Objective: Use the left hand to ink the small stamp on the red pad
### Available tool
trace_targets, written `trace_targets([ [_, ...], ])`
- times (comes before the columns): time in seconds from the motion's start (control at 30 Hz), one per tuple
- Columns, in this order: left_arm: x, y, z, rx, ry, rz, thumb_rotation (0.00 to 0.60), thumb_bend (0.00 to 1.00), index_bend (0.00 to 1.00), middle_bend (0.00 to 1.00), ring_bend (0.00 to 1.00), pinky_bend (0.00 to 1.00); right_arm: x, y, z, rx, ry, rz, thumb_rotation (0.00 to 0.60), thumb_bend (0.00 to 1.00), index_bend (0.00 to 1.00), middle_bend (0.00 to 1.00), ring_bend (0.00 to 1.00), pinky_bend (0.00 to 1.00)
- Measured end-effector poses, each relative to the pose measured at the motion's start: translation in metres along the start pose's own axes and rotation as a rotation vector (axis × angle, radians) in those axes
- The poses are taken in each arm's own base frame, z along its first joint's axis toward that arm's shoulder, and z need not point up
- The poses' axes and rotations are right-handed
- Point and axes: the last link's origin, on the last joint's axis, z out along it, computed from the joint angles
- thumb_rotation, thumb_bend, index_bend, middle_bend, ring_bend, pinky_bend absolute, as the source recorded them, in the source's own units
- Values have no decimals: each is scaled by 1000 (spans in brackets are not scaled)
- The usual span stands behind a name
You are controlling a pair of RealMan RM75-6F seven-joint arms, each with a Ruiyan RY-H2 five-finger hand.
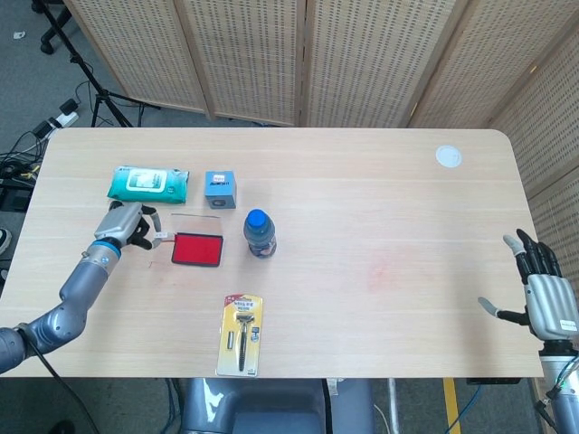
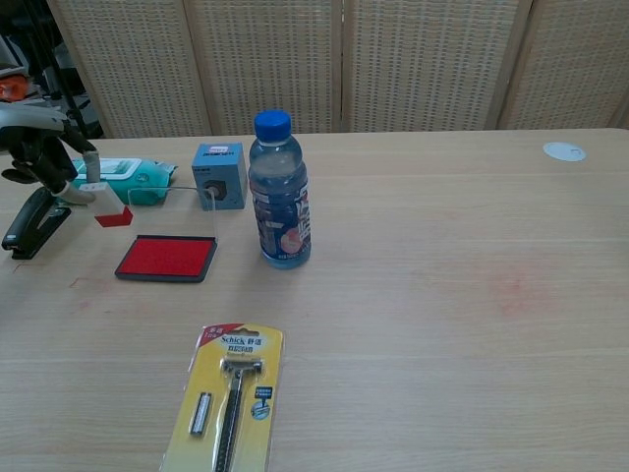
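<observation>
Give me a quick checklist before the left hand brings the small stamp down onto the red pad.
1. Stamp held: ok. The left hand pinches the small stamp.
2. Stamp above the pad: not ok. It hangs over the table just left of the red pad, near its far left corner.
3. Pad uncovered: ok. Its clear lid stands open at the back.
4. Red face of the stamp pointing down: ok in the chest view.
5. Room around the pad: ok. The water bottle and the stapler stand apart from it.
6. Right hand out of the way: ok, at the right table edge.
</observation>
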Motion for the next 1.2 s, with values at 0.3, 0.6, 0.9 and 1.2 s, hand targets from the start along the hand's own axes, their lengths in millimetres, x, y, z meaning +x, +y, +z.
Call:
trace_targets([
  [0.3,-18,14,20,17,-96,1,600,367,623,1000,1000,926,0,3,1,-9,0,4,600,0,0,0,0,0],
  [0.6,-27,15,20,27,-101,0,600,365,623,1000,1000,927,0,4,1,-8,-2,7,600,0,0,0,0,0],
  [0.9,-39,29,25,35,-129,-15,600,364,625,1000,1000,926,-1,5,2,-13,-7,3,600,0,0,0,0,0],
  [1.2,-43,31,28,56,-150,-40,600,364,630,1000,1000,927,-1,5,1,-13,-9,7,600,0,0,0,0,0],
])
